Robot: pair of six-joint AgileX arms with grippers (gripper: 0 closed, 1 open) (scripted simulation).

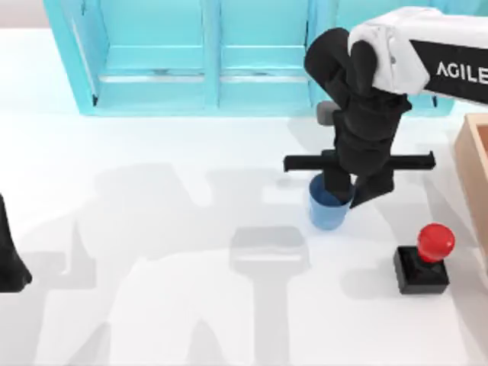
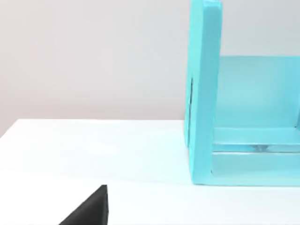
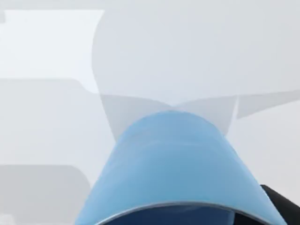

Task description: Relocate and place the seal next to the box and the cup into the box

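Gripping the cup (image 1: 329, 209) at its rim, right fingers (image 1: 352, 189) closed; its inside looks empty.

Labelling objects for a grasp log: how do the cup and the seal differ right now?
The cup is a plain blue tumbler; the seal is a black cube base with a round red knob. The right pincer is down at the cup, while the seal stands free, nearer the box. Both stand upright on the table.
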